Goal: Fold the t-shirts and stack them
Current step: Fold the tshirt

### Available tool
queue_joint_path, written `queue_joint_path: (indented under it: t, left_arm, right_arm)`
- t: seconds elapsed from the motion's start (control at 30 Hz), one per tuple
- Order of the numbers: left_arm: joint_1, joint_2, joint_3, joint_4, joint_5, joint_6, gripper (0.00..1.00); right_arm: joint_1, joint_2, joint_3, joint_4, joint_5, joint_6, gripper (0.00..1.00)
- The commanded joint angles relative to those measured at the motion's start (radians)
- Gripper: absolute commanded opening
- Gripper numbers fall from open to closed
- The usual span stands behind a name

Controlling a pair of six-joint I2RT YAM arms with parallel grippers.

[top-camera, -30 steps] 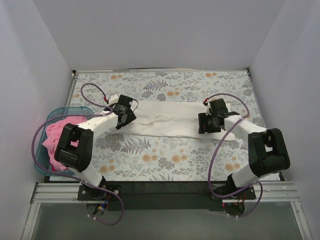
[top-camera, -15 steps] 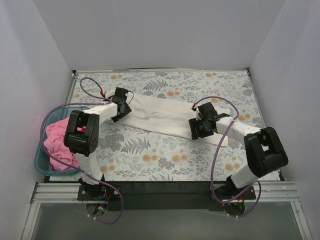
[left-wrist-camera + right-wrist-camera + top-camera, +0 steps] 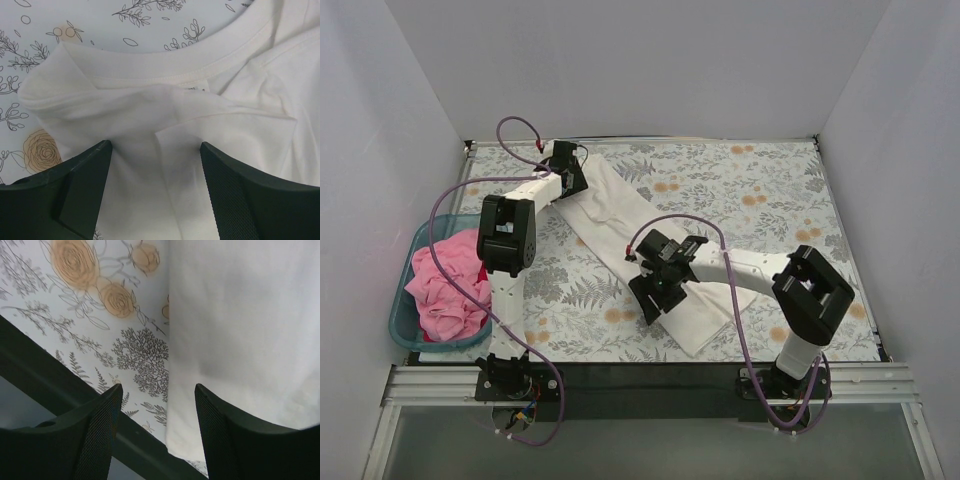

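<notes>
The white t-shirt [image 3: 620,225] lies folded into a long strip, running diagonally from the far left to the near middle of the floral table. My left gripper [image 3: 570,178] is at its collar end; in the left wrist view the gripper [image 3: 156,145] is open, with the collar and bunched white fabric [image 3: 240,100] under and ahead of the fingers. My right gripper [image 3: 650,303] is at the near end; in the right wrist view it [image 3: 157,387] is open over the shirt's side edge [image 3: 240,315]. The pink t-shirt [image 3: 445,285] lies crumpled in the basket.
The teal plastic basket [image 3: 400,322] stands at the table's left edge. The black front rail of the table [image 3: 50,380] is just below the right gripper and the shirt's near end. White walls enclose the table on three sides.
The white shirt has swung from lying across the table to a diagonal. The left gripper moved to the far left with the collar end; the right gripper moved near and left with the other end.
</notes>
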Motion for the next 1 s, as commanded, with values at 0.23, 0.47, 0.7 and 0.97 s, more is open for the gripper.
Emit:
queue_joint_path:
  t: [0.23,0.47,0.7,0.97]
  left_arm:
    - [-0.023,-0.316,-0.131,0.005,0.04,0.026,0.67]
    - [-0.138,-0.413,-0.279,-0.066,0.073,-0.087,0.66]
    - [-0.178,-0.35,-0.316,-0.067,0.104,-0.139,0.59]
    - [-0.184,-0.246,-0.291,-0.084,0.081,-0.167,0.56]
  right_arm:
    - [-0.027,-0.095,0.058,-0.048,0.142,-0.03,0.56]
    - [-0.031,-0.106,-0.042,-0.062,0.189,-0.044,0.54]
    - [-0.031,-0.099,-0.068,-0.071,0.204,-0.048,0.5]
    - [-0.022,-0.059,-0.085,-0.072,0.156,-0.054,0.47]
